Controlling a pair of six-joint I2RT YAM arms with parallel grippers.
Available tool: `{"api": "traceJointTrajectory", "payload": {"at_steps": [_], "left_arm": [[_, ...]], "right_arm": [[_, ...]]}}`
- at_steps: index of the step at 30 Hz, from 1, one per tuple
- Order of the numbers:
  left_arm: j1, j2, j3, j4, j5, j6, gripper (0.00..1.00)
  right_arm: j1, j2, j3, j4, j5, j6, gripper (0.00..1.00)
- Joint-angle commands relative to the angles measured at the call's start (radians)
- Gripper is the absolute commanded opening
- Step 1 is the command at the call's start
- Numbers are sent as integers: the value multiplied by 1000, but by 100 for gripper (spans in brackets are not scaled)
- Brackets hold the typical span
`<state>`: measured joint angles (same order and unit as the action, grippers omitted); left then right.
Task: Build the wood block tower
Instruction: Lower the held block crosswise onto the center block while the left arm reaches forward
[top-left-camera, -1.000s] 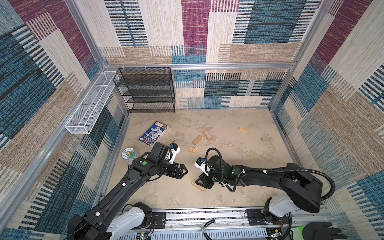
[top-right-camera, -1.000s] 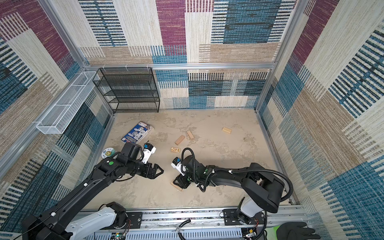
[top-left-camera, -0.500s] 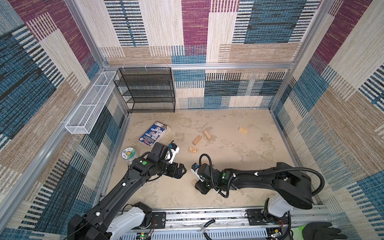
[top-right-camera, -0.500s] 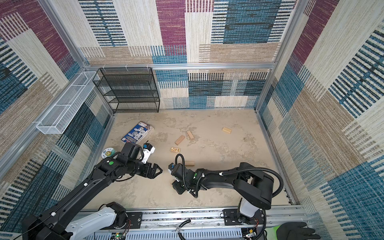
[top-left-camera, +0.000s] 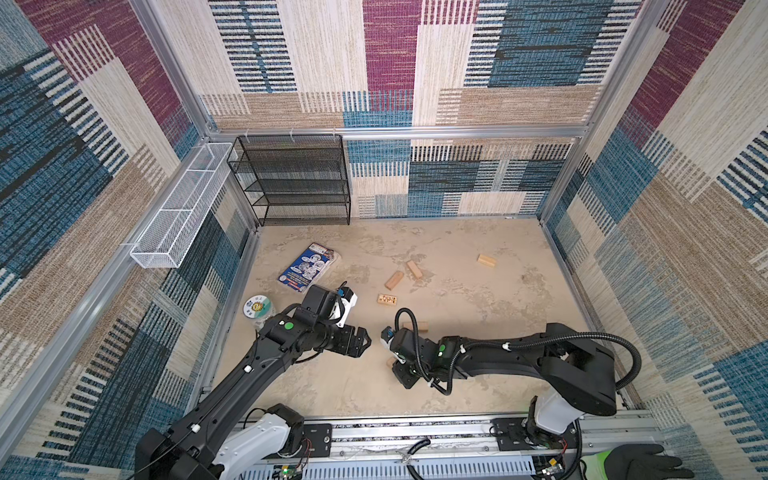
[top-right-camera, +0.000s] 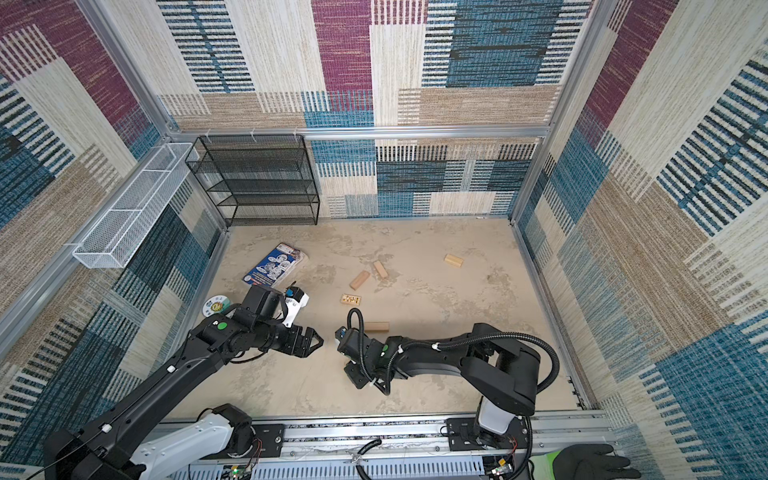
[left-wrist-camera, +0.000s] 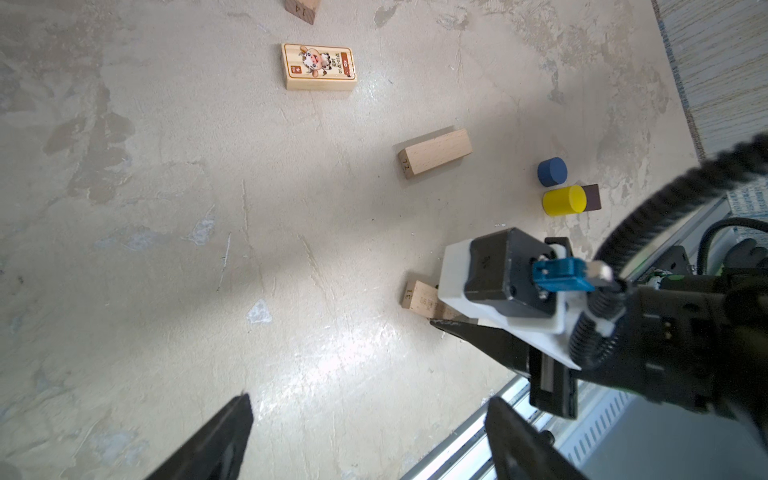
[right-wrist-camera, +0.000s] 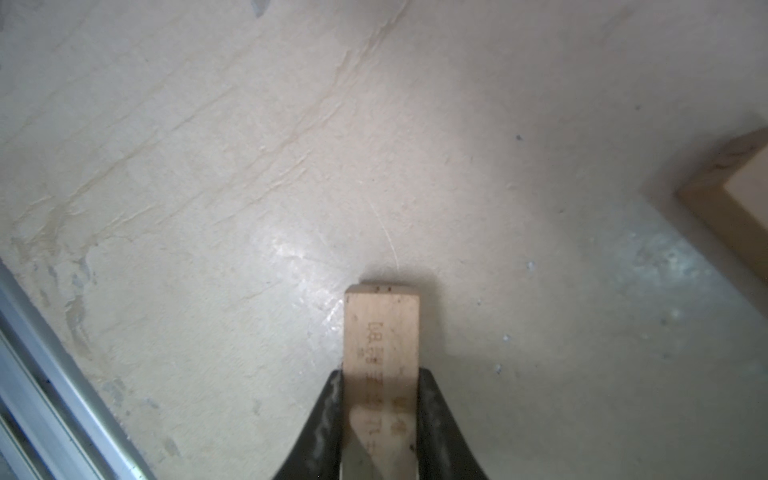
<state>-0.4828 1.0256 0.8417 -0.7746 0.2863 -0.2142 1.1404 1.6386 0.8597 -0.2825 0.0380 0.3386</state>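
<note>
Pincers differ: my left pincer (top-left-camera: 365, 338) hangs spread wide above the bench (top-left-camera: 332, 386), gripping nothing. My right pincer (right-wrist-camera: 380, 374) is clenched on a pale wooden bar (right-wrist-camera: 380, 328), low on the bench near the front rail (top-left-camera: 415, 432). Farther back lie a printed block (top-left-camera: 387, 299), a slanted bar (top-left-camera: 394, 280) and its neighbour bar (top-left-camera: 414, 270); a lone bar (top-left-camera: 486, 260) sits well apart at far right.

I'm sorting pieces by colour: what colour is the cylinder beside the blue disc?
The cylinder is yellow, clearest in the left wrist view.
</note>
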Motion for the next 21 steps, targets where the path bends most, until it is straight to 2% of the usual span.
{"api": "traceJointTrajectory", "payload": {"at_steps": [1,5,8,10,11,12,14,18,21], "left_arm": [[2,-7,6,-2,-12,-15,92],[0,3,-1,19,-24,-84,92],[-20,30,-51,135,20,-259,87],[-104,51,-68,223,-6,-330,86],[-161,64,-67,267,-59,-341,86],[-211,80,-62,304,-99,-339,87],[-256,121,-53,366,-112,-332,87],[-278,207,-49,454,-101,-284,87],[-280,225,-80,497,-166,-224,87]], "right_arm": [[0,-47,-9,-1,41,37,18],[-32,-144,-31,1,122,97,0],[-115,-249,-77,31,131,174,0],[-181,-313,-112,57,120,224,0],[-197,-334,-121,62,139,244,0],[-209,-347,-120,52,177,267,0],[-230,-329,-84,3,220,286,0],[-251,-215,34,-128,268,337,0],[-251,-146,81,-154,252,365,0]]}}
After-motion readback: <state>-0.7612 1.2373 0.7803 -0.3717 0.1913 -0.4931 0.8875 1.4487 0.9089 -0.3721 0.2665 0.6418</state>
